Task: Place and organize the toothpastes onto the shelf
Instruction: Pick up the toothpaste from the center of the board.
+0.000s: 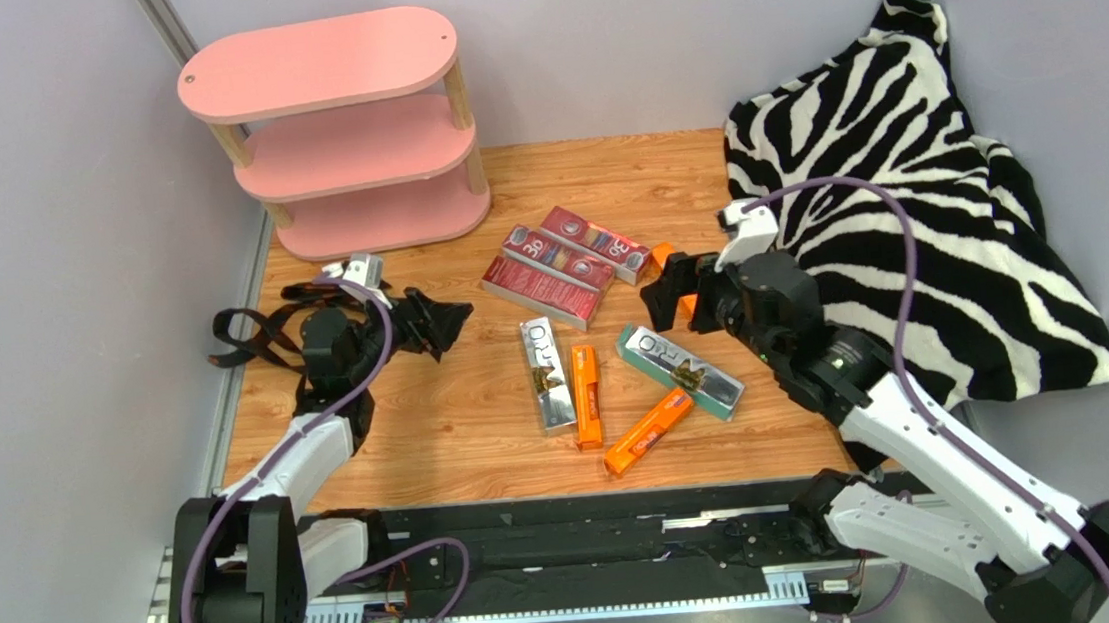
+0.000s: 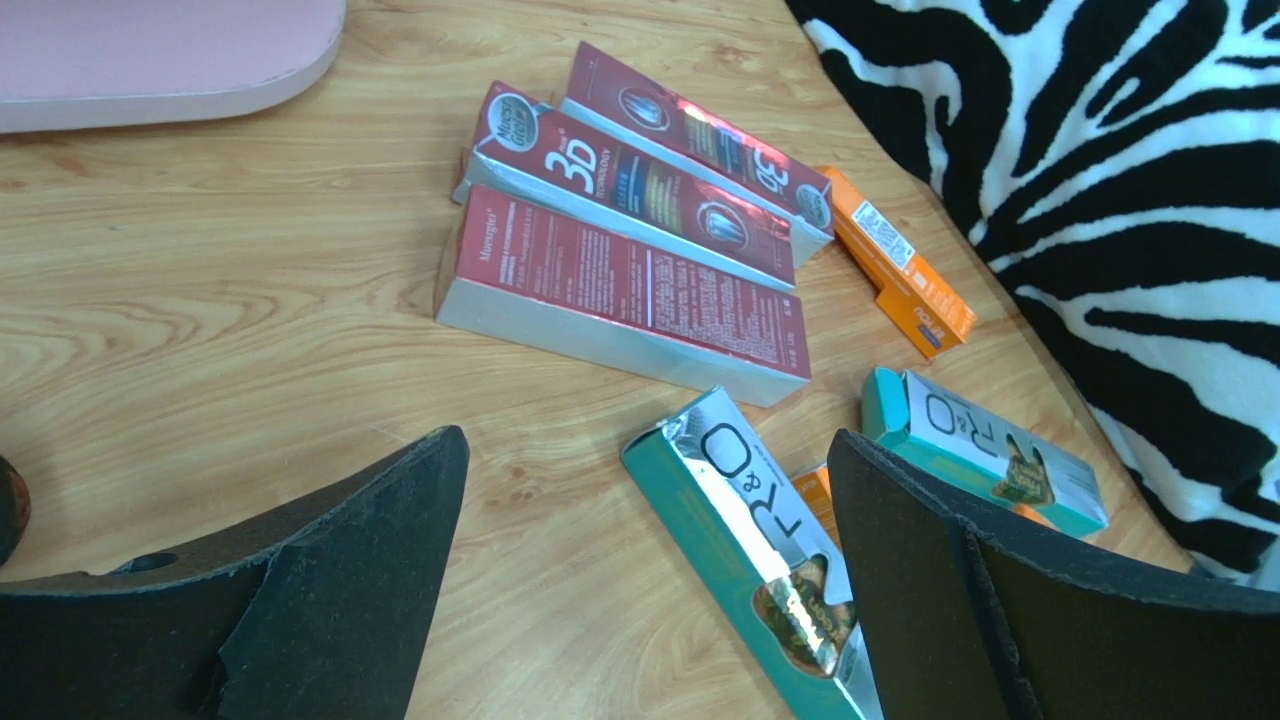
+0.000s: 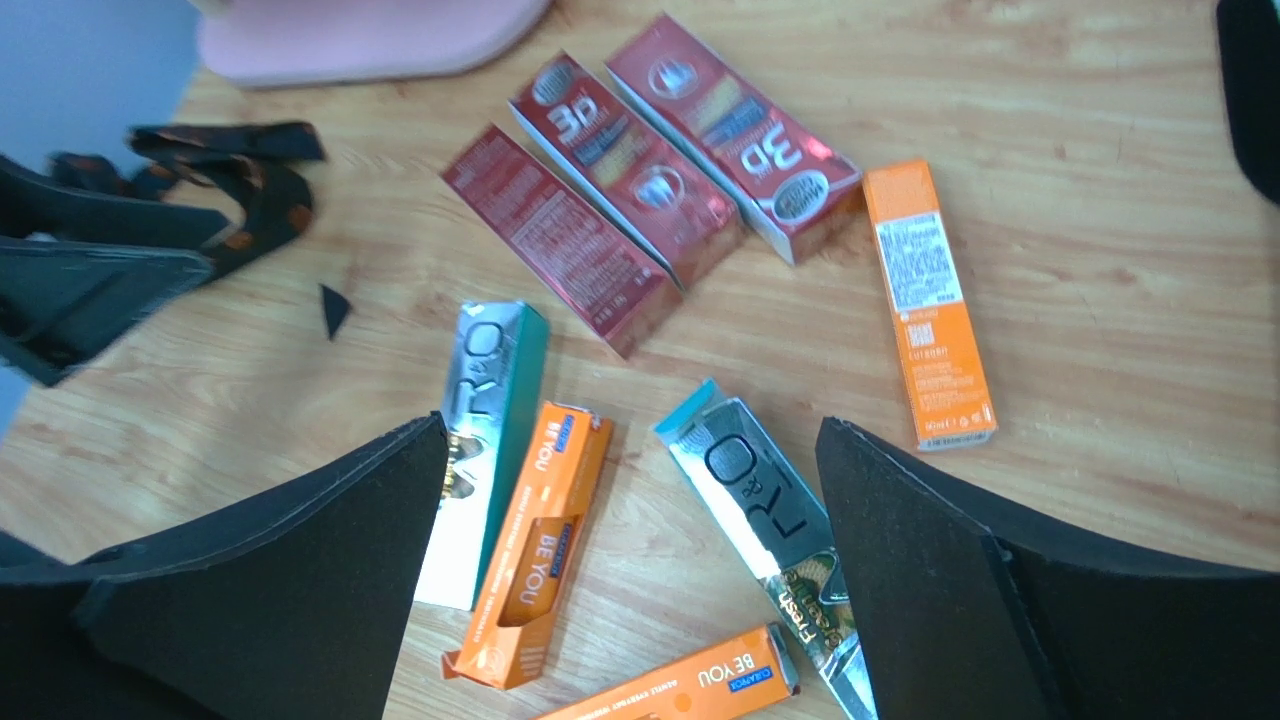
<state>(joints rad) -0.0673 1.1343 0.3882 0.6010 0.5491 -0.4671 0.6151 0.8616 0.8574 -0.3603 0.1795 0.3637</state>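
Left gripper (image 2: pixel 646 450) wide open, right gripper (image 3: pixel 631 432) wide open, both arms stretched forward

Pale grey walls (image 1: pixel 55 220) encl. wood-grain table (image 1: pixel 434 413), zebra cloth (image 1: pixel 927 189) at right.

Open tabletop (image 1: pixel 588 188) between shelf (image 1: pixel 320 61) and toothpastes (image 1: pixel 555 279) — strap (image 1: pixel 254 335), perhaps loose, at left.
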